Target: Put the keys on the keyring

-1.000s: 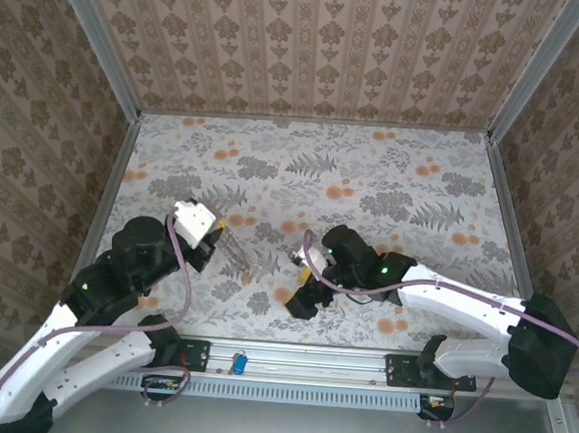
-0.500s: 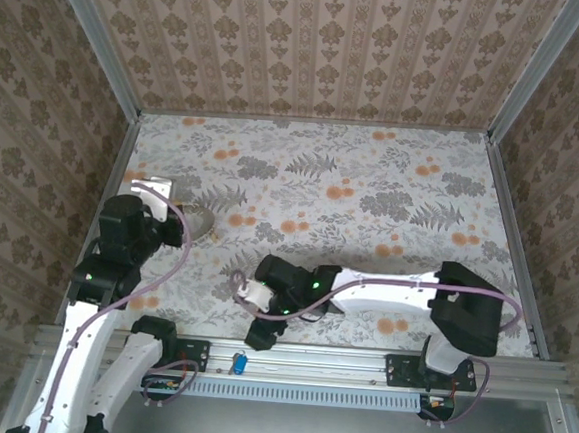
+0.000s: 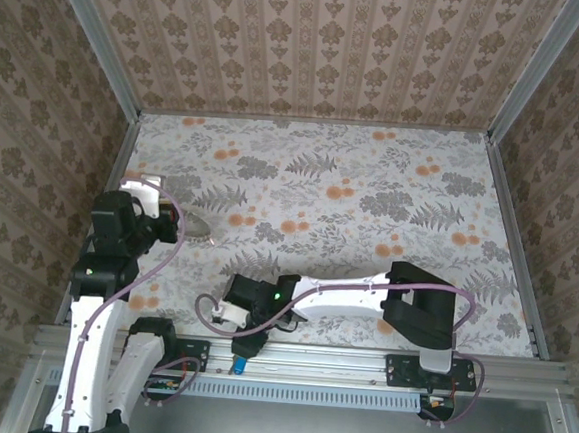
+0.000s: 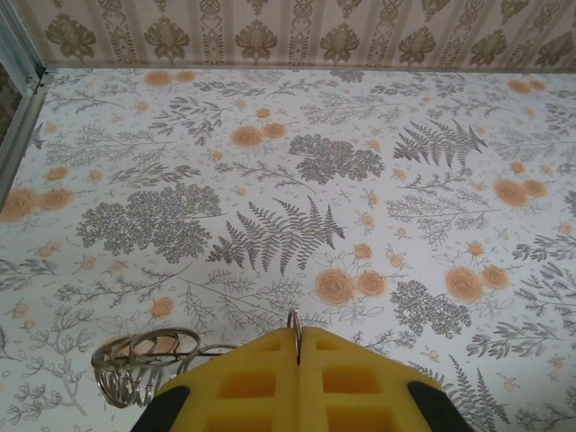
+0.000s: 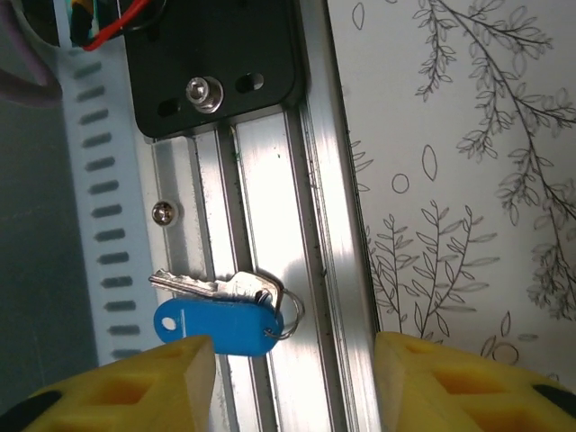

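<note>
A silvery key with a bright blue tag [image 5: 220,324] on a small wire ring lies on the aluminium rail at the table's near edge; from above the keys [image 3: 241,363] are a blue speck. My right gripper [image 5: 292,364] hangs just over them, open, one yellow finger on either side and touching nothing; it sits at the rail [image 3: 244,347]. My left gripper [image 4: 298,337] is shut on a thin metal ring of the keyring [image 4: 135,360], whose silvery coils hang to the left of the fingers. Seen from above, the keyring [image 3: 200,230] is at the table's left beside the left gripper [image 3: 180,226].
The aluminium rail [image 5: 270,180] carries a black mounting plate [image 5: 216,63] with a bolt, and a slotted grey strip [image 5: 99,234] runs beside it. Floral tablecloth [image 4: 360,180] spreads ahead of the left gripper. Patterned walls [image 3: 323,49] enclose the table.
My right arm swung left and toward the near edge, ending over the blue-tagged key with its jaws narrowing. My left arm drew back to the left, carrying the keyring.
</note>
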`<action>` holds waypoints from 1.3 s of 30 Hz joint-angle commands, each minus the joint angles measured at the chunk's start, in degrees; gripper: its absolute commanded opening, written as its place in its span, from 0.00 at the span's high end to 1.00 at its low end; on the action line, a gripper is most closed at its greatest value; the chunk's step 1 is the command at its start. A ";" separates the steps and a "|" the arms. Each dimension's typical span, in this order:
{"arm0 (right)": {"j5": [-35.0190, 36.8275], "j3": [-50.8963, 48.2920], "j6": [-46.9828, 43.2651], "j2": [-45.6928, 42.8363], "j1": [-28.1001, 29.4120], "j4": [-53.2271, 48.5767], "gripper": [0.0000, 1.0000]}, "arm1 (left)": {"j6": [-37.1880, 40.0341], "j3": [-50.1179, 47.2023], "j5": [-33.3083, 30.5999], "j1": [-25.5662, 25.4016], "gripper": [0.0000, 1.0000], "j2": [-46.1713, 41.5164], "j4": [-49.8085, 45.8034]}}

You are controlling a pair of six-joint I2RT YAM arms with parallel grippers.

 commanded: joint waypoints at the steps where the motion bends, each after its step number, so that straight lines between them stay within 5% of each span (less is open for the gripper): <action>1: -1.37 1.51 2.32 1.74 1.08 -3.08 0.57 | -1.25 -0.29 3.08 0.68 1.00 0.01 3.47; 6: -1.40 3.67 3.73 3.98 1.22 -4.45 0.64 | -1.41 -0.22 4.12 0.77 1.00 -0.13 4.00; 25: 1.92 8.14 4.79 8.19 3.30 -11.35 0.61 | -2.50 -0.90 10.81 6.69 1.00 -1.46 6.81; 39: 1.76 9.51 3.91 9.29 3.31 -11.37 0.73 | -2.39 -0.99 12.25 8.06 1.00 -1.38 6.99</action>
